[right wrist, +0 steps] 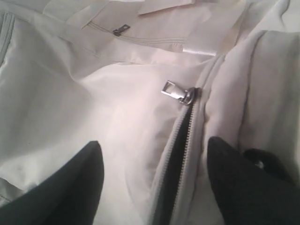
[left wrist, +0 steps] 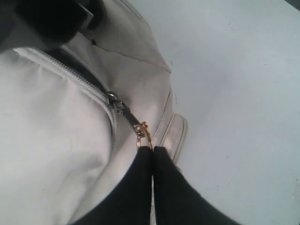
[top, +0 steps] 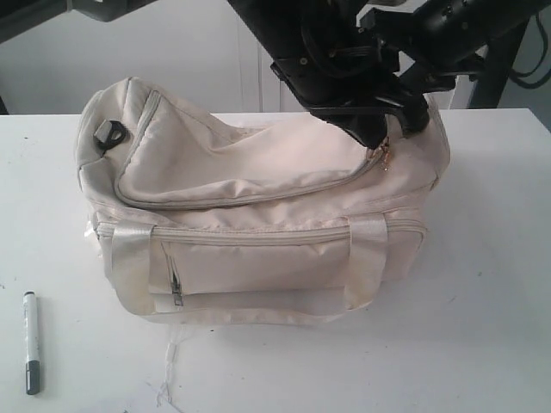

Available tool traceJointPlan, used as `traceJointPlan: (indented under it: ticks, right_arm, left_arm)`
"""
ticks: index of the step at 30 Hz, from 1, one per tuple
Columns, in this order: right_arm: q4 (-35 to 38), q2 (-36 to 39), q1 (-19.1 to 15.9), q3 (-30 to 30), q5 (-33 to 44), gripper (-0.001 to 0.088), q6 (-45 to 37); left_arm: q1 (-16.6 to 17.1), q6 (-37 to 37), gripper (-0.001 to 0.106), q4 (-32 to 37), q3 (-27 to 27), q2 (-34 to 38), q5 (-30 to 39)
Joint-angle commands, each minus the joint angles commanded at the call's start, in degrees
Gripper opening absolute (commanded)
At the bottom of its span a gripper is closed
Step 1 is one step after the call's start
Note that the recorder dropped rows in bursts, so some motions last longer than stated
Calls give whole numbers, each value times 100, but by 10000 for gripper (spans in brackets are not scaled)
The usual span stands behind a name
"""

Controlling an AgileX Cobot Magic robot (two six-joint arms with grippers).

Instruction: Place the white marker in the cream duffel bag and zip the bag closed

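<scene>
Nearest us lies the one white marker [top: 32, 342], flat on the desk [top: 482, 301] at the front left, its dark cap toward us, well apart from the one cream duffel bag [top: 258, 172] and outside it. On the bag we count three zip pulls: a gold ring [left wrist: 143, 136] at the top zip's right end, a silver tab [right wrist: 174, 90] further along that zip, and a small pull [top: 176, 292] on the front pocket. One satin strap [top: 129, 267] loops across the front, and one black clip [top: 112, 132] shows at the left end. The left fingers [left wrist: 140, 178] are pressed together, pinching the gold ring. The right fingers [right wrist: 79, 183] stand wide apart, either side of a dark gap in the zip, gripping nothing. Both arms are cut off at the top and hide the bag's far right corner; its inside is too dark to read.
</scene>
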Motion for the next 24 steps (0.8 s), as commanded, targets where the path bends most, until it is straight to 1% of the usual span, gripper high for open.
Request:
traceJointPlan:
  ticks: [4, 7, 8, 9, 13, 14, 18, 19, 20, 22, 23, 24]
  right_arm:
    - [-542, 91, 44, 0, -72, 598, 293]
    - [-646, 117, 44, 0, -72, 597, 343]
    - [-646, 117, 44, 0, -99, 581, 343]
    - [-646, 117, 44, 0, -128, 548, 343]
    - [-646, 142, 44, 0, -168, 354, 343]
    - [-615, 154, 44, 0, -168, 322, 343]
    - [-463, 309, 72, 0, -91, 307, 343]
    - [-476, 346, 85, 0, -91, 280, 343]
    - [-492, 346, 85, 0, -91, 228, 343]
    - [-529, 356, 85, 0, -117, 85, 331]
    - [-529, 356, 85, 0, -127, -3, 331]
    - [-518, 332, 85, 0, -157, -1, 319]
  left_arm:
    - [0, 0, 0, 0, 0, 0, -9]
    - [0, 0, 0, 0, 0, 0, -31]
    - [0, 0, 0, 0, 0, 0, -31]
    - [0, 0, 0, 0, 0, 0, -31]
    - [0, 0, 0, 0, 0, 0, -42]
    - [0, 0, 0, 0, 0, 0, -42]
    - [0, 0, 0, 0, 0, 0, -54]
    - [0, 0, 0, 0, 0, 0, -54]
    - [0, 0, 0, 0, 0, 0, -54]
    - [0, 0, 0, 0, 0, 0, -44]
    - [0, 0, 0, 0, 0, 0, -33]
    - [0, 0, 0, 0, 0, 0, -19]
